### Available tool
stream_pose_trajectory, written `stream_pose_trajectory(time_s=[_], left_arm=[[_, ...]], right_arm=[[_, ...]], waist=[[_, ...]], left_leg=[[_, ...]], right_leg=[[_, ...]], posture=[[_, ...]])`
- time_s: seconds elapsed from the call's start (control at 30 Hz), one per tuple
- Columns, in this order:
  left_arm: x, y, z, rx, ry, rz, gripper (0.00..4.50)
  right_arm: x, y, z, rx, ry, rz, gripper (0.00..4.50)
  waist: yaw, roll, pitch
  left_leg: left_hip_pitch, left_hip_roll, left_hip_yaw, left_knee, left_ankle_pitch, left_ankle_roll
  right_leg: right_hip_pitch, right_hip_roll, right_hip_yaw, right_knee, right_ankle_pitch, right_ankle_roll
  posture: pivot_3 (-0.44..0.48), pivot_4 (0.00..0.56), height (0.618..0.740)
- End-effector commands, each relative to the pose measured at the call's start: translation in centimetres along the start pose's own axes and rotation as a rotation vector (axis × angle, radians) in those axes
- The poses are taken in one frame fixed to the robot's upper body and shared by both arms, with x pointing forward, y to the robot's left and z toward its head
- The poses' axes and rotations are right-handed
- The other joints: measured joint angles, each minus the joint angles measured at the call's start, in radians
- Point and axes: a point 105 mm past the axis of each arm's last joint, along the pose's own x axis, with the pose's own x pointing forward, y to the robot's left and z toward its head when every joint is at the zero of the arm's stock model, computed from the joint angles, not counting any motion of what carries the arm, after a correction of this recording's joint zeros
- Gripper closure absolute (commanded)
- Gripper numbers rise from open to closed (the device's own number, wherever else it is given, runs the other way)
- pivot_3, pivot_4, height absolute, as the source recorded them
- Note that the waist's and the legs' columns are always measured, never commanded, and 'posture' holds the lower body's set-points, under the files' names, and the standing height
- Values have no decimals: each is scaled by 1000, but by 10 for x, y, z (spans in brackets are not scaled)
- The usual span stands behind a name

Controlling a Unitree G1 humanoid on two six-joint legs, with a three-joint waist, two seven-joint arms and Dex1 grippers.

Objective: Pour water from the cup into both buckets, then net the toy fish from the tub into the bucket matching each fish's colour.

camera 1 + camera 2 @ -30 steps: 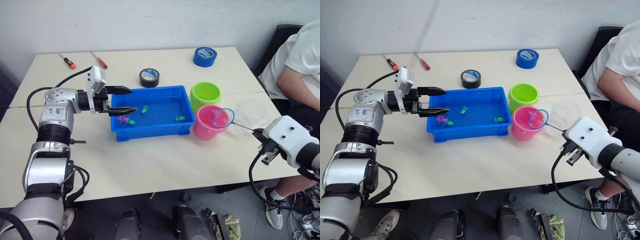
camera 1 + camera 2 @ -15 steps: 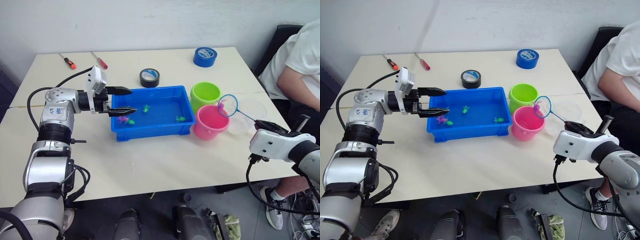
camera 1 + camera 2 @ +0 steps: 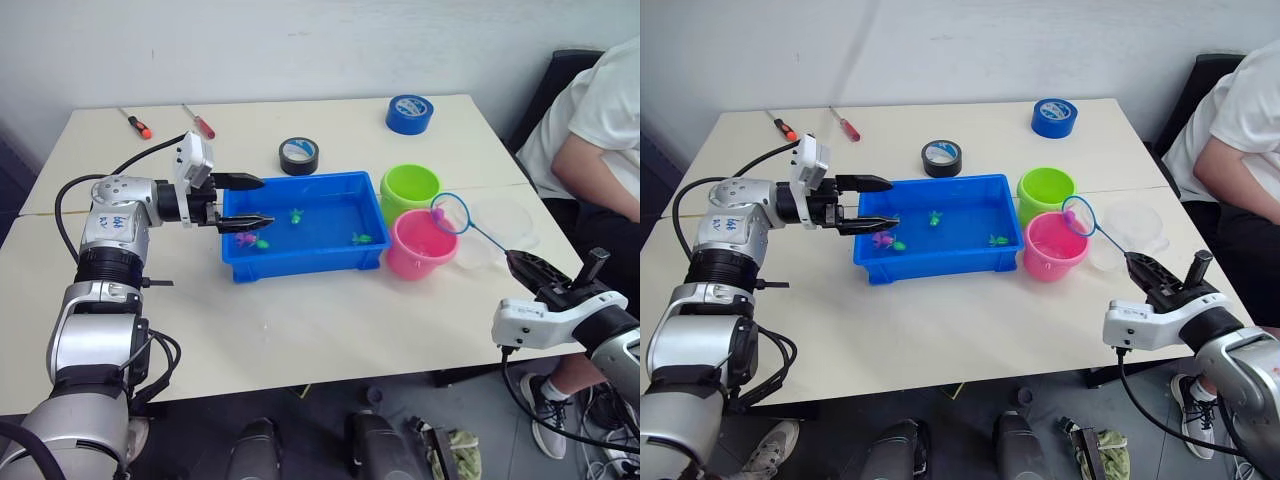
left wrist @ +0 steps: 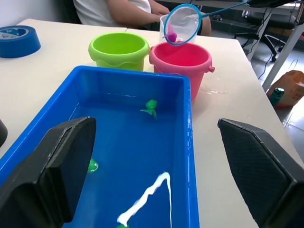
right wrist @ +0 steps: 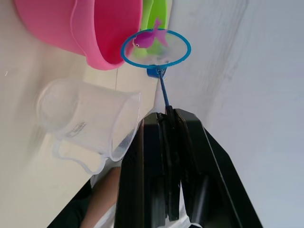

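Net: a small round net (image 3: 451,213) with a blue hoop and thin blue handle, right of centre in the head view, a magenta fish (image 5: 149,37) caught in its mesh.
Net position: the hoop hangs above the far right rim of the pink bucket (image 3: 422,244), tilted, handle running down toward the lower right.
Right gripper: the right gripper (image 3: 524,268), at the lower right, is clamped on the net's handle, black fingers (image 5: 147,156) pressed together around it.
Buckets: pink bucket just right of the tub (image 3: 300,262); lime green bucket (image 3: 410,187) touching it on the far side.
Tub: bright blue, rectangular, centre of frame, holding water with 3 green fish (image 3: 360,237) and 1 magenta fish (image 3: 245,238) that can be counted.
Cup: clear jug (image 3: 496,227) on the table right of the pink bucket, beneath the net handle.
Left gripper: the left gripper (image 3: 248,201), left of centre, has fingers spread apart over the tub's left end, holding nothing.
Surface: pale cream table (image 3: 300,330); black tape roll (image 3: 298,155) behind the tub, blue tape roll (image 3: 409,113) toward the upper right, 2 red-handled screwdrivers (image 3: 198,121) at the upper left.
Room: plain pale wall behind; a person in a white shirt (image 3: 600,120) sits at the right edge.
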Motion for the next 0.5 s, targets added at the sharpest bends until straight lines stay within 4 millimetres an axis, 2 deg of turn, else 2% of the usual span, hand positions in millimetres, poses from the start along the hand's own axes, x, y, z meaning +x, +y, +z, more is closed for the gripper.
stream_pose_trajectory(time_s=[0.03, 0.27, 0.5], left_arm=[[-4, 1, 9, 38, -21, 9, 26], [-5, 0, 9, 40, -16, 7, 26], [-7, -8, 10, 36, -9, -32, 26]], right_arm=[[-3, -5, -1, -59, 13, -50, 4500], [1, 2, 11, -123, -24, -74, 4500], [4, 8, 11, -162, -14, -84, 4500]], waist=[[0, 0, 0], [0, 0, 0], [-1, 0, 0]], left_leg=[[0, 0, 0, 0, 0, 0], [0, 0, 0, 0, 0, 0], [1, 0, 0, 0, 0, 0]], right_leg=[[0, 0, 0, 0, 0, 0], [0, 0, 0, 1, 0, 0], [0, 0, 0, 2, 0, 0]], posture=[[0, 150, 731], [0, 150, 731], [0, 150, 731]])
